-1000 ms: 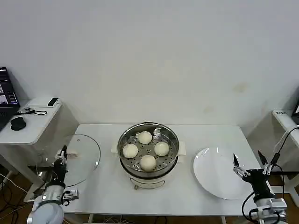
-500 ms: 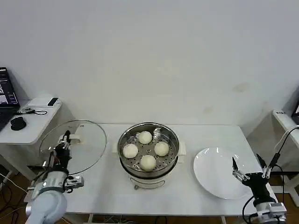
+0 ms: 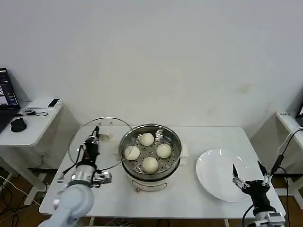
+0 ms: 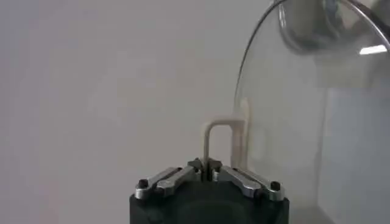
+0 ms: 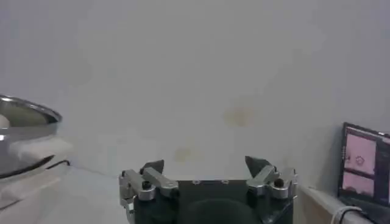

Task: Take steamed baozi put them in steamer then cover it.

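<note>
— Where are the steamed baozi [image 3: 147, 152] right now?

— All four sit on the perforated tray inside the steamer [image 3: 150, 158], which stands uncovered at the middle of the tabletop [image 3: 189, 198]. One lies toward the back, one toward my right side, one toward my left side, one at the front.

— And your left tool?

— My left tool [image 3: 93, 138] is pinched tight on the cream loop handle [image 4: 218, 143] of the glass lid [image 3: 99, 144]. I hold the lid roughly level, off the tabletop, just to the left of the steamer. Its near rim comes right up to the pot's left rim, and I cannot tell whether they touch. From my left wrist, the handle runs straight up out of my closed fingers [image 4: 173, 178], with the lid's glass curving away beside it.

— The right one?

— My right tool [image 3: 250, 176] hangs spread wide and grips nothing, at the front right corner of the tabletop, over the near edge of the white plate [image 3: 215, 172], well apart from the steamer.
</note>
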Robot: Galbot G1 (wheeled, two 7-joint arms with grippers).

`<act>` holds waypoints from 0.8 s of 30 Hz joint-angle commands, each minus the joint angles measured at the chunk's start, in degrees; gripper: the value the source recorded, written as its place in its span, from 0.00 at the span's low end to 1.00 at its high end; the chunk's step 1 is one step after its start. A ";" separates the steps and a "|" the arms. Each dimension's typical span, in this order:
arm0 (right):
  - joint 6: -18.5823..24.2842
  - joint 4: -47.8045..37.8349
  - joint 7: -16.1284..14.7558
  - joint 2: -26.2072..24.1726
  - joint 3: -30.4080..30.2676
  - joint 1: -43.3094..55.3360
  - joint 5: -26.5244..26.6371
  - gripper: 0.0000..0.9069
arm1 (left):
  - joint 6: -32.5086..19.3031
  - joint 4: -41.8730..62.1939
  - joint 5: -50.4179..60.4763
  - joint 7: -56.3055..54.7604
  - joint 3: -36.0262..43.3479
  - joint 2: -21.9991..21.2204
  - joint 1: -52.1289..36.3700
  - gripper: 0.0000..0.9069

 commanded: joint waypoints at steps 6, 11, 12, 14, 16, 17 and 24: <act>1.46 -0.18 0.78 8.20 -5.74 -0.25 -9.79 1.00 | 3.10 1.86 11.41 7.11 9.70 -7.38 -6.79 0.00; 1.82 -0.69 1.04 9.46 -6.46 0.19 -11.94 1.00 | 3.07 4.65 10.97 6.69 10.18 -9.48 -9.28 0.00; 1.90 -0.75 1.06 9.47 -6.35 0.27 -12.00 1.00 | 3.01 5.41 10.97 6.22 10.48 -10.13 -9.56 0.00; 2.02 -0.91 1.18 9.44 -6.24 0.37 -12.07 1.00 | 3.03 6.20 10.96 5.95 11.06 -10.93 -9.81 0.00; 2.08 -0.92 1.18 9.60 -6.22 0.45 -12.12 1.00 | 3.03 7.07 11.24 5.39 12.09 -12.63 -10.07 0.00; 2.06 -0.90 1.17 9.67 -6.23 0.48 -12.21 1.00 | 3.11 7.27 11.35 5.37 12.50 -13.13 -10.20 0.00; 2.17 -1.24 1.30 9.91 -6.58 0.66 -12.92 1.00 | 3.64 10.43 13.11 5.78 14.87 -18.09 -11.97 0.00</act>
